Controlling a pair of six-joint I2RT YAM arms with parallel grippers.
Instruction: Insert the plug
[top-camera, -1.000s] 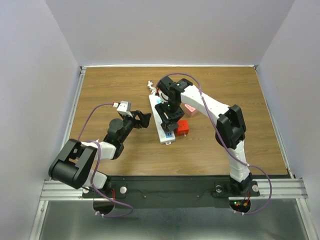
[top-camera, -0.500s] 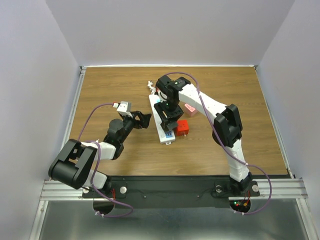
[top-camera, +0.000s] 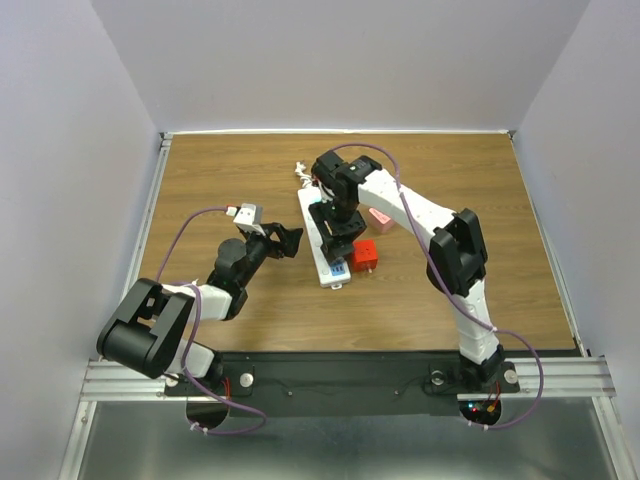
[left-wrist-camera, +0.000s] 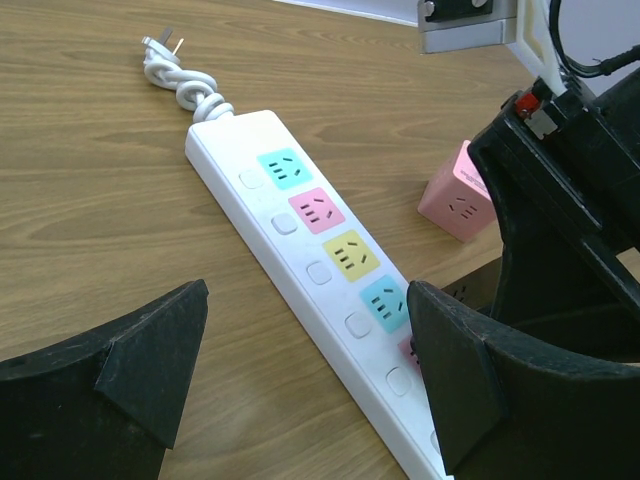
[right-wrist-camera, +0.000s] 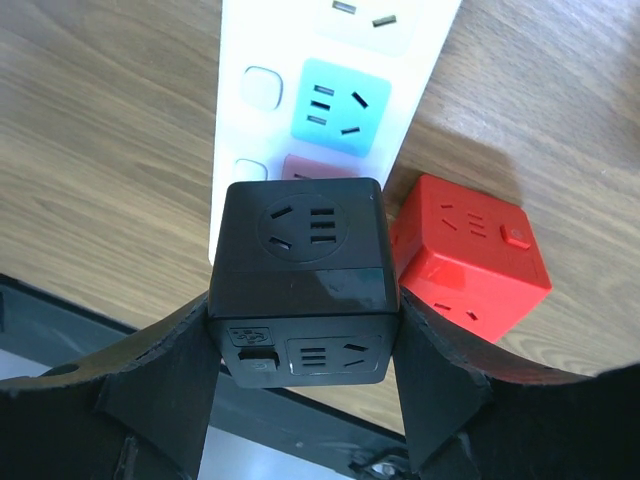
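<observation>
Right jaws are clamped on the black cube plug (right-wrist-camera: 300, 250), one finger on each side face, grip looks square. The plug sits over the near end of the power strip (left-wrist-camera: 285, 222), right above the dusky-pink socket (right-wrist-camera: 320, 167), one slot nearer you than the cyan socket (right-wrist-camera: 340, 105). The prongs are under the cube and out of sight, so I can't tell whether they're in the holes or just resting on the face.

My read is that you're at the press-in step. Suggestions:
- Line the cube's edges up parallel with the strip edges before you push. Any twist and the prongs will likely ride on the socket face.
- Push straight down with no sideways lean. The strip is loose on the surface (left-wrist-camera: 100, 200) and could slide or tip.
- The red cube (right-wrist-camera: 470, 265) sits just beside the strip on its right and close to your right finger, so don't drift that way.
- Left jaws are wide open and hold nothing, hovering left of the strip. Consider pinning the strip's far end with them, near the coiled cable (left-wrist-camera: 185, 85), to take the push.
- The pink cube (left-wrist-camera: 455, 195) is off to the side and not in your way.
- Release only once the cube sits flush.
</observation>
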